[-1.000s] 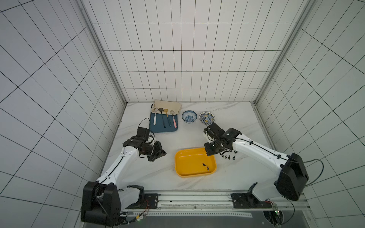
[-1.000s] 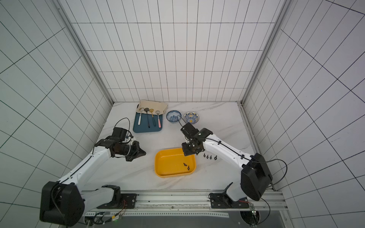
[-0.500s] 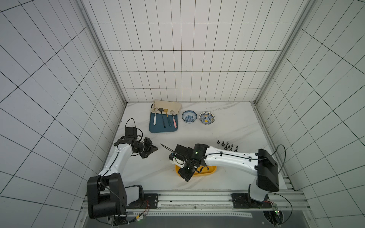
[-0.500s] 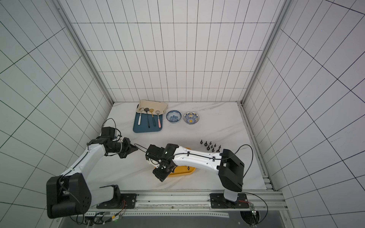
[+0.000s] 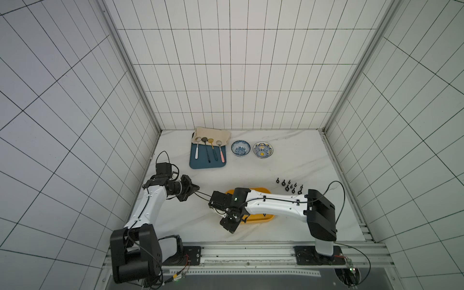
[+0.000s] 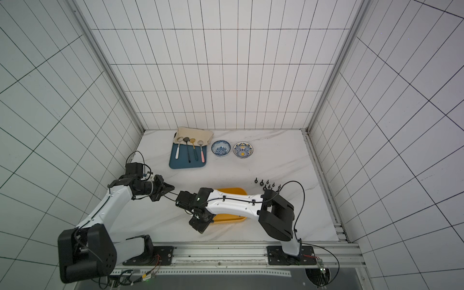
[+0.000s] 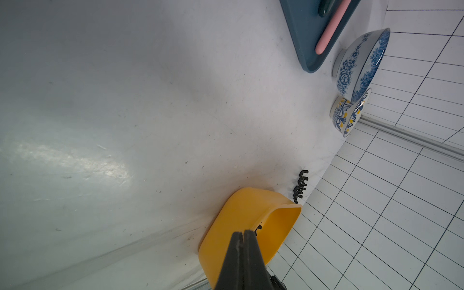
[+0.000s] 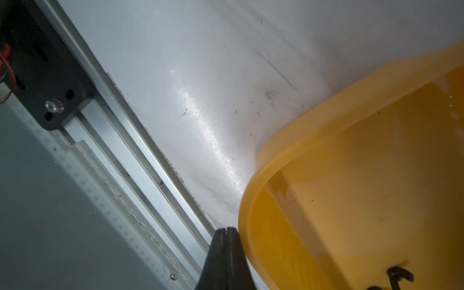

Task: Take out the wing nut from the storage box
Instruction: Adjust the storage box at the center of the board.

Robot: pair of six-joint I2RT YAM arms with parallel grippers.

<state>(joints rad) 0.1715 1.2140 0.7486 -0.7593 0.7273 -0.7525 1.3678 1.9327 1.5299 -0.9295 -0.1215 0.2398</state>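
Right claw (image 8: 227, 229) has swung beside the storage box (image 8: 376, 188) rim, pressed together like the left claw (image 7: 243, 232), seemingly empty.

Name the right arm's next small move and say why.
Probably open the right fingers and swing them inward over the storage box rim. They are shut, hold nothing and appear to sit just outside the rim near a corner, while a wing nut lies on the box floor.
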